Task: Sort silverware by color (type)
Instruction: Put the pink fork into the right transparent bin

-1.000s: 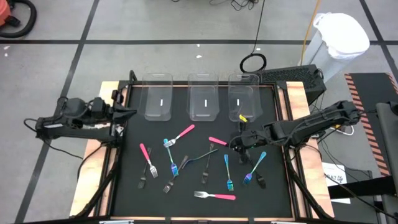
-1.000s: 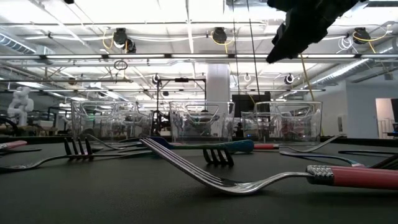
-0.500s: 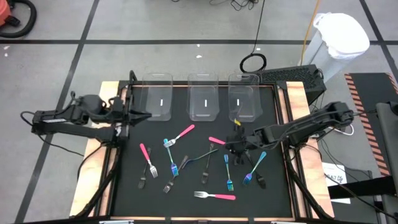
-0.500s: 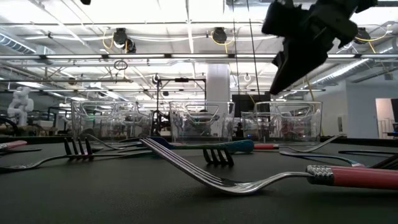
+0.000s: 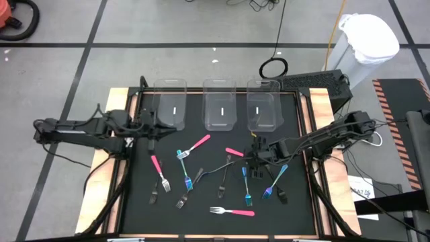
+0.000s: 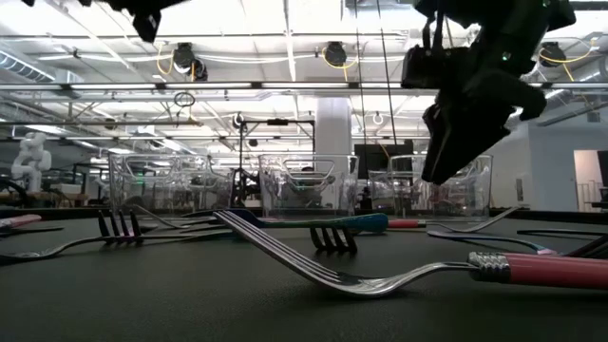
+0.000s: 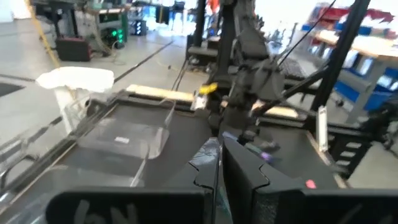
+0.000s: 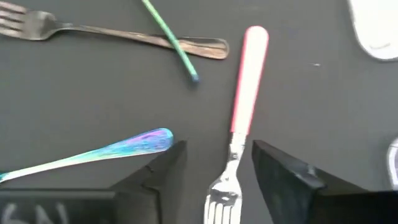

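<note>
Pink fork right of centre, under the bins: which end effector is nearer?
Right. The right end effector hangs open straddling that pink fork. The left end effector, shut, sits by the left bin, far across the mat.

Around the black worktop (image 5: pixel 201 202) lay a grey floor (image 5: pixel 168 27) crossed by dark tape lines, seen from above. A white-bagged bin (image 5: pixel 366 37) stood at two o'clock, a black cable coil (image 5: pixel 273 67) at one o'clock, an orange vacuum (image 5: pixel 17 17) at ten. Level across, a white column (image 6: pixel 333 128) rose among ceiling rails and round lamps (image 6: pixel 184 57), with a small white figure (image 6: pixel 31 157) at nine o'clock.
</note>
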Action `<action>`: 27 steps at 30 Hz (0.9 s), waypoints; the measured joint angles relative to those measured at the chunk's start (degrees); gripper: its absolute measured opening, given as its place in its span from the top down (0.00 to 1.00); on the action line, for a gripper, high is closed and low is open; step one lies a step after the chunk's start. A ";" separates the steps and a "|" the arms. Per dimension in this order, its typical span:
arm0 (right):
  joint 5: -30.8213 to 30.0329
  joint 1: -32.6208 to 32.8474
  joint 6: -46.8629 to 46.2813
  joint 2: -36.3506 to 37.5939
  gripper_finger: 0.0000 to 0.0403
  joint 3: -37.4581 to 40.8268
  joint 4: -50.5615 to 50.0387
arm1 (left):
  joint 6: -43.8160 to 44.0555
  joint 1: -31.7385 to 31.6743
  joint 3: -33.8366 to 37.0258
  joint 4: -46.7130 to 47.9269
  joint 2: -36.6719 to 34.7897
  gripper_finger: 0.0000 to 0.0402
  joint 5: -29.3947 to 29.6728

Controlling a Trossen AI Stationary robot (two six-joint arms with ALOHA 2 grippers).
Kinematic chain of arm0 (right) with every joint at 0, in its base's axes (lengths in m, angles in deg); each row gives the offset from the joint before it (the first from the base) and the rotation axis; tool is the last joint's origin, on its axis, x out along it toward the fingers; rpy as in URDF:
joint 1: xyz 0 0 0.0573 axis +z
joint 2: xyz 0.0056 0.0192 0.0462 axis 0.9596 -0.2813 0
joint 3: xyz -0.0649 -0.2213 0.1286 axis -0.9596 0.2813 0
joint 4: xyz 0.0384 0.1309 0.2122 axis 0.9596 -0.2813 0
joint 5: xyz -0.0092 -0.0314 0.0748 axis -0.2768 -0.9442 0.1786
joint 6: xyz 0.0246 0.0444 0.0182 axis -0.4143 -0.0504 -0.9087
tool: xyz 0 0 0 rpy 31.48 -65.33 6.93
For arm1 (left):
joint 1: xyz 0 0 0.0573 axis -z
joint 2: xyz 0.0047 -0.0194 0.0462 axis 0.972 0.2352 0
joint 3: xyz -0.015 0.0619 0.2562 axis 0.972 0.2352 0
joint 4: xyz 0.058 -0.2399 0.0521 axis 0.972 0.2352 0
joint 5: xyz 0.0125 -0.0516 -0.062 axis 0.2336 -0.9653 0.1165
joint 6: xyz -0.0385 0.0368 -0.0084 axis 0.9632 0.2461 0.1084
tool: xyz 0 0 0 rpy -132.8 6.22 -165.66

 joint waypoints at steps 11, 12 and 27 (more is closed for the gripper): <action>-1.61 0.28 0.61 -3.92 0.39 0.65 3.58 | -2.27 2.95 1.90 -3.99 3.06 0.83 3.83; -0.71 0.28 0.67 -4.26 0.39 1.10 4.64 | -2.67 3.27 1.90 -3.99 3.23 0.80 4.71; 0.11 -3.19 -0.76 -4.31 0.39 3.02 7.51 | -4.49 5.12 1.90 -6.37 6.68 0.42 7.22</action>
